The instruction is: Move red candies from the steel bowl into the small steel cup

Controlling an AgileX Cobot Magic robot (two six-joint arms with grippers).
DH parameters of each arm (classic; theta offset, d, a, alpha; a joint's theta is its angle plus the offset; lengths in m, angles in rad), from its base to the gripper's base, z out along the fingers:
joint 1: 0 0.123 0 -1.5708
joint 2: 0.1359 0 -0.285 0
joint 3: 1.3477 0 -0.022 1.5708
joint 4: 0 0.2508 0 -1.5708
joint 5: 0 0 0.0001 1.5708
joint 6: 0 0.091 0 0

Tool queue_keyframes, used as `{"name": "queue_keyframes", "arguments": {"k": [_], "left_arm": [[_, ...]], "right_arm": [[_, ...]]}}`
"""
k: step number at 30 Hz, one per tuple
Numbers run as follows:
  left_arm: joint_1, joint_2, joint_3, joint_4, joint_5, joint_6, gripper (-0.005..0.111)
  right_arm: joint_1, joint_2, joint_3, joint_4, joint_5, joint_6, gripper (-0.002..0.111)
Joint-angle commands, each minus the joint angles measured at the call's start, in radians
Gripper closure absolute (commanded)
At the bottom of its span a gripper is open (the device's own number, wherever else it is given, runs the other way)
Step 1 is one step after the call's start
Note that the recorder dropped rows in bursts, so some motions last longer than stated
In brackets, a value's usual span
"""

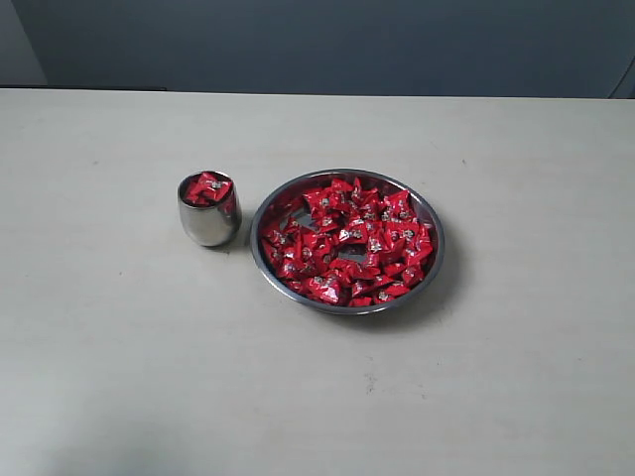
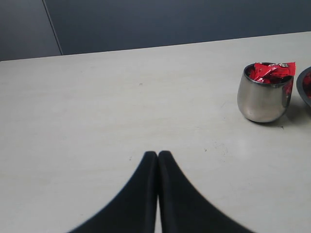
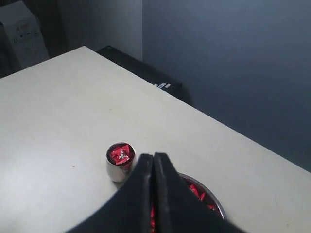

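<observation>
Dozens of shiny, crinkle-wrapped red candies (image 1: 387, 230) are heaped in the wide, shallow, round steel bowl (image 1: 288, 202), which sits near the middle of the pale beige surface (image 1: 119, 347). The pile crowds the bowl from twelve o'clock round through three to seven, and a patch of bare metal shows at about ten o'clock inside the rim. Over at the bowl's nine o'clock, just beside it with a sliver of surface between, stands the polished, egg-sided small steel cup (image 1: 208, 220). It's upright and full to the brim, with a few red wrappers poking above the lip. The left end effector (image 2: 158, 155) is clenched, black fingers pressed tip to tip and gripping nothing, over bare surface with the cup well apart from it. The right end effector (image 3: 153, 156) is clenched too and empty-handed, high above cup and bowl, its fingers hiding part of the bowl.
</observation>
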Motion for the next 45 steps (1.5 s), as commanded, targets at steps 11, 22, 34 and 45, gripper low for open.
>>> {"name": "queue_keyframes", "arguments": {"k": [11,22,34,45], "left_arm": [[-0.001,-0.005,-0.008,0.002,-0.006,-0.002,0.106],[-0.001,-0.005,-0.008,0.002,-0.006,-0.002,0.106],[-0.001,-0.005,-0.008,0.002,-0.006,-0.002,0.106],[-0.001,-0.005,-0.008,0.002,-0.006,-0.002,0.106]], "right_arm": [[-0.001,-0.037,0.002,-0.003,0.035,-0.005,0.108],[-0.001,-0.037,0.002,-0.006,0.112,0.005,0.108],[-0.001,-0.037,0.002,-0.024,0.112,0.003,0.108],[-0.001,-0.037,0.002,-0.020,0.112,0.007,0.108]]}}
